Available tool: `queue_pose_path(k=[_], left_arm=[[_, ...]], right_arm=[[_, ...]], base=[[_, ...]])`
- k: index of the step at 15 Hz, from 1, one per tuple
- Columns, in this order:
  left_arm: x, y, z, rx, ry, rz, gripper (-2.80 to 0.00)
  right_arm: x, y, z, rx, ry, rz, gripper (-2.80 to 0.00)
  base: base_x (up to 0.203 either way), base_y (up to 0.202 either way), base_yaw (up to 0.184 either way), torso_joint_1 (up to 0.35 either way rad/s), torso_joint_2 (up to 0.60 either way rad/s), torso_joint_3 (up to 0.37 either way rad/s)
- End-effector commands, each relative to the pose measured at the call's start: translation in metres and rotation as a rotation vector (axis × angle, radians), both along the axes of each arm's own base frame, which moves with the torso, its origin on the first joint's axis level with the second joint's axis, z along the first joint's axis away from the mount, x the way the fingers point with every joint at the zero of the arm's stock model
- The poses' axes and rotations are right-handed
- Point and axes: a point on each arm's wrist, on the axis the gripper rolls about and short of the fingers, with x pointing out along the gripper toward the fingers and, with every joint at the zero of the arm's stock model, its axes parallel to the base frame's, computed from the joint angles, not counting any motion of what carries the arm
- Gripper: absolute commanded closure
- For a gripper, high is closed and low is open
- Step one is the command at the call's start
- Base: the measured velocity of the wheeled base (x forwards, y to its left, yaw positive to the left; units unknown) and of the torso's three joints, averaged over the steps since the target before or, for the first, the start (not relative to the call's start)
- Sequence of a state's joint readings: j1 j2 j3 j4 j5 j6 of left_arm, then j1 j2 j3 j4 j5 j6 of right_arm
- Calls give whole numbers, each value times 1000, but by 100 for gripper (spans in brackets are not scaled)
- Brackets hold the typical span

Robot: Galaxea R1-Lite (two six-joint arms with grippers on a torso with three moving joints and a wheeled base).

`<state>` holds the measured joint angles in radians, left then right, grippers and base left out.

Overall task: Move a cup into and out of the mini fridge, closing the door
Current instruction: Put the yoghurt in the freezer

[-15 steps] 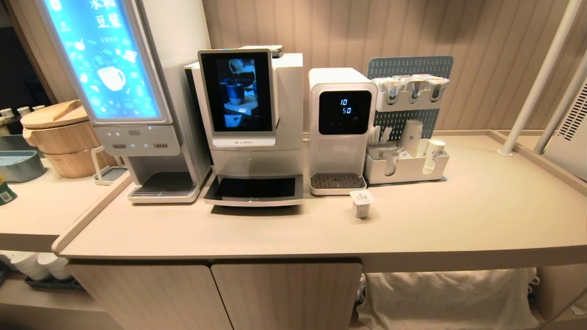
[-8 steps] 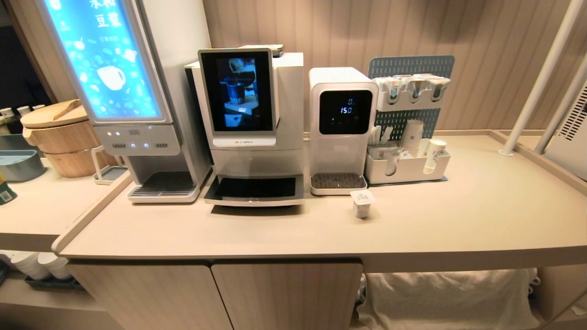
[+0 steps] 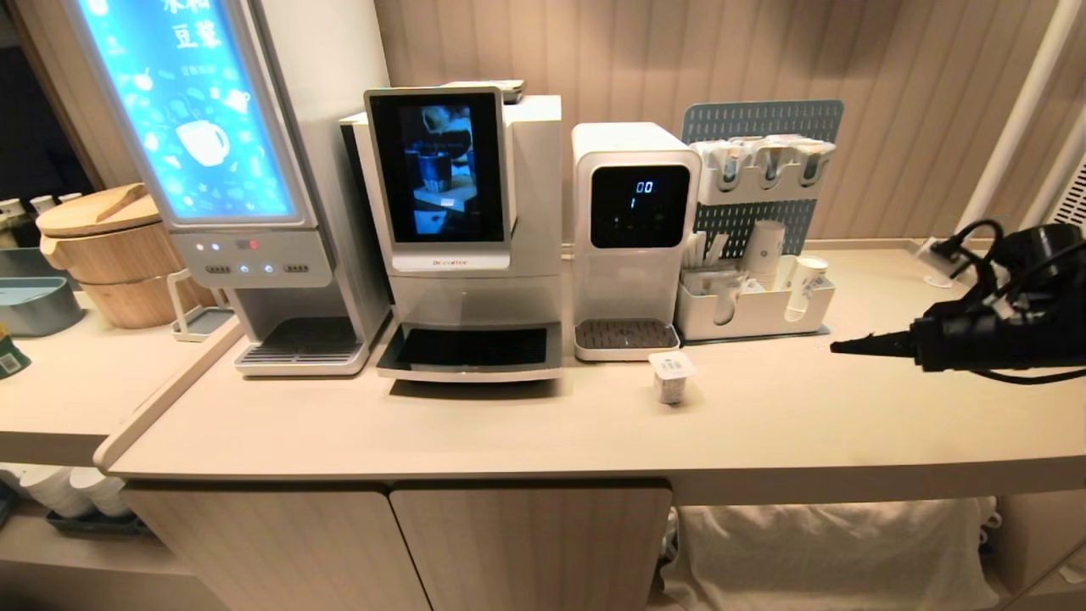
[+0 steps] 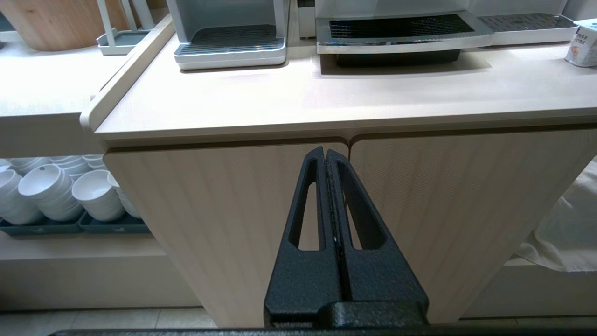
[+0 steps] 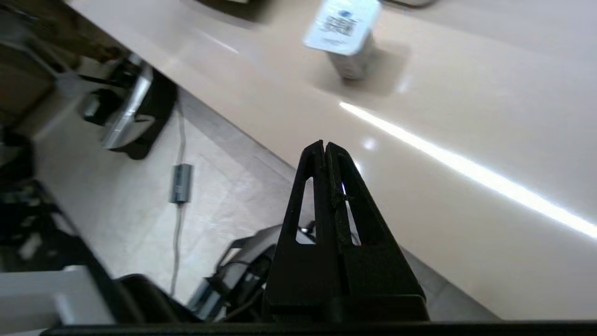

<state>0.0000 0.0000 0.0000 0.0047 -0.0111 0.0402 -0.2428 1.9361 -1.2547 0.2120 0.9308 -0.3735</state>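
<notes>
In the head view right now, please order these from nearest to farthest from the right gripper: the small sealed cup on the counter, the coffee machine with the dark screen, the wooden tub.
Measured from the right gripper, at the right of the counter, shut:
1. Small sealed cup, standing alone on the counter, centre-right.
2. Coffee machine, at the back, centre.
3. Wooden tub, far left, on the side counter.

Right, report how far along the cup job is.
Done: nothing visible. The cup stands untouched on the counter before the water dispenser. In hand: the right pincer, shut and empty, points toward the cup from the right, well apart. The left pincer hangs shut by the cabinet doors. Left: grasping, fridge and door steps; no fridge is identifiable in view.
</notes>
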Motion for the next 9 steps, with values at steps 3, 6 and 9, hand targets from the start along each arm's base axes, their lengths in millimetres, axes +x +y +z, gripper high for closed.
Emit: queue_pose_path(k=[3, 6, 9], left_arm=[[0, 0, -1, -15, 6, 4, 0], [0, 0, -1, -17, 5, 5, 0], [0, 0, -1, -19, 4, 5, 0]], right_arm=[[0, 28, -52, -172, -149, -48, 0], [10, 52, -79, -235, -208, -66, 0], [10, 69, -96, -240, -203, -29, 0]], base=[[0, 0, 0, 0, 0, 0], [0, 0, 0, 0, 0, 0], [0, 0, 0, 0, 0, 0]])
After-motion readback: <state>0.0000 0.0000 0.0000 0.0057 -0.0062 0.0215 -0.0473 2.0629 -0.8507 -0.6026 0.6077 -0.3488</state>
